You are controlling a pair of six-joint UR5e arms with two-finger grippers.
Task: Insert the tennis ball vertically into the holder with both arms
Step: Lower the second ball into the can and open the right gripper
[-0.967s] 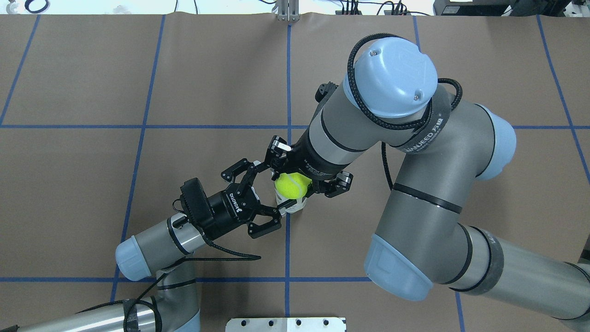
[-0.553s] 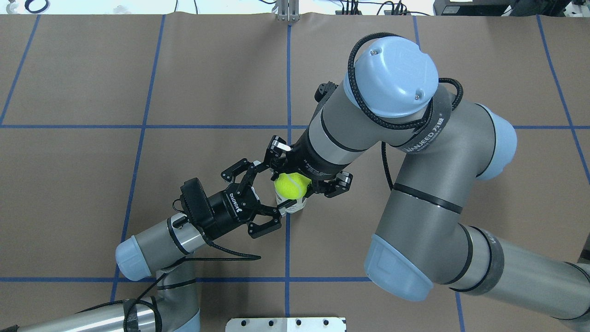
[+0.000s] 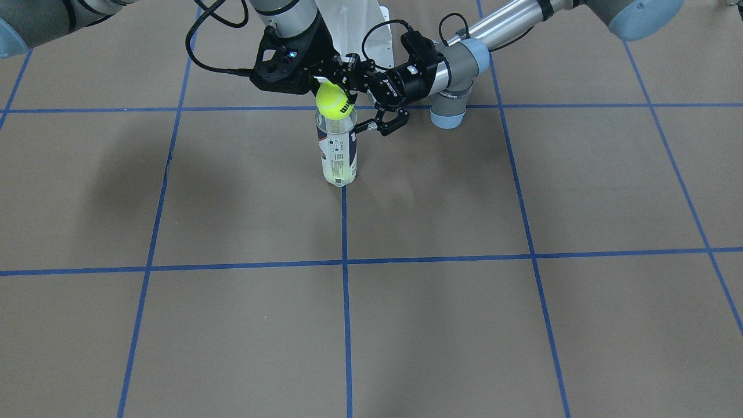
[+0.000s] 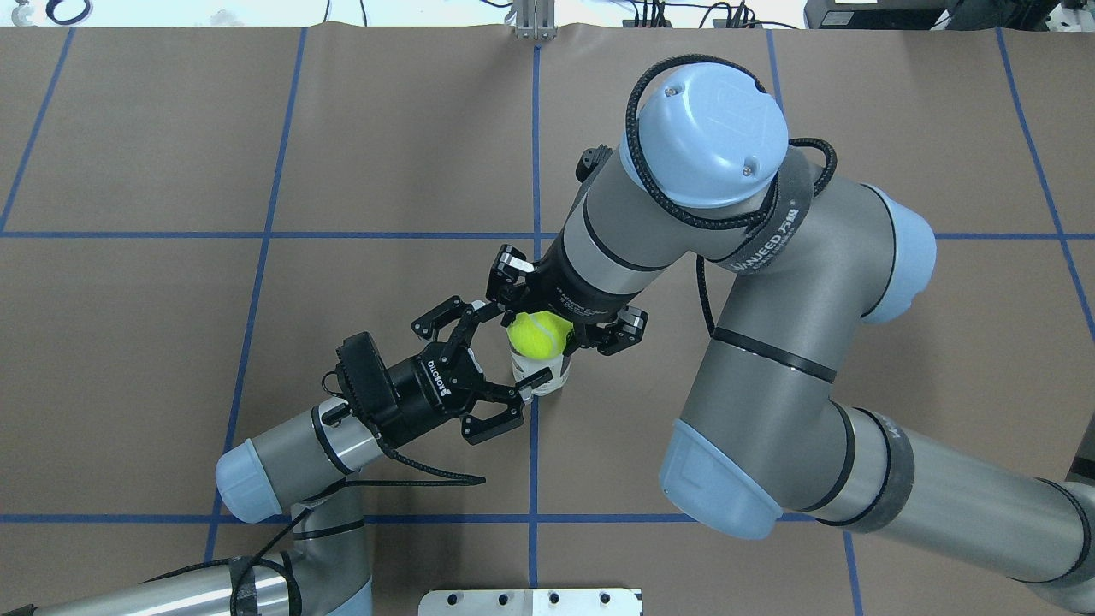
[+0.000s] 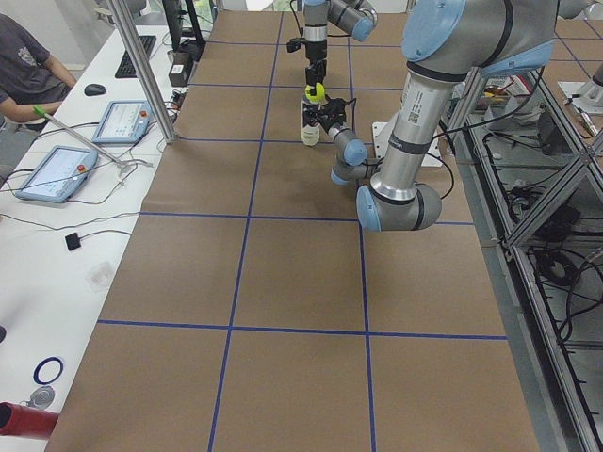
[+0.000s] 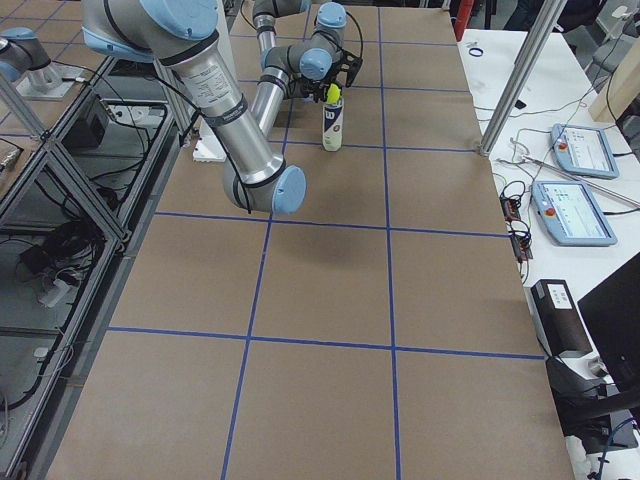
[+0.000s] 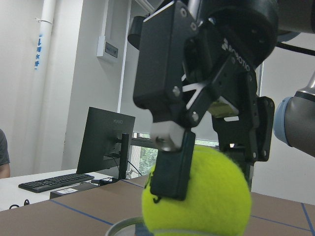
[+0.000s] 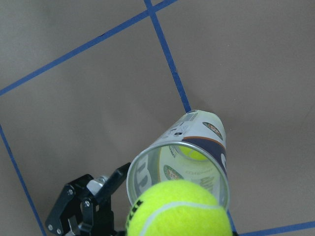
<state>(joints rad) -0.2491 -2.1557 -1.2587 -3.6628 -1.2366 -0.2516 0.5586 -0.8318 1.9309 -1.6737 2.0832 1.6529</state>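
Observation:
The holder, a clear can with a navy-and-white label, stands upright on the brown table; it also shows in the overhead view. One ball lies at its bottom. My right gripper points down, shut on a yellow tennis ball just above the metal rim. My left gripper reaches in level from the side. Its fingers stand on both sides of the can's top, and the near finger touches the can wall. The far finger shows in the overhead view.
A white bolted pedestal plate sits at the robot's edge of the table. Blue tape lines grid the brown paper. An operator and tablets are at a side bench beyond the table.
The right arm has shifted a little to the left and away, carrying the ball with it over the can's mouth. The left arm and the can have not moved.

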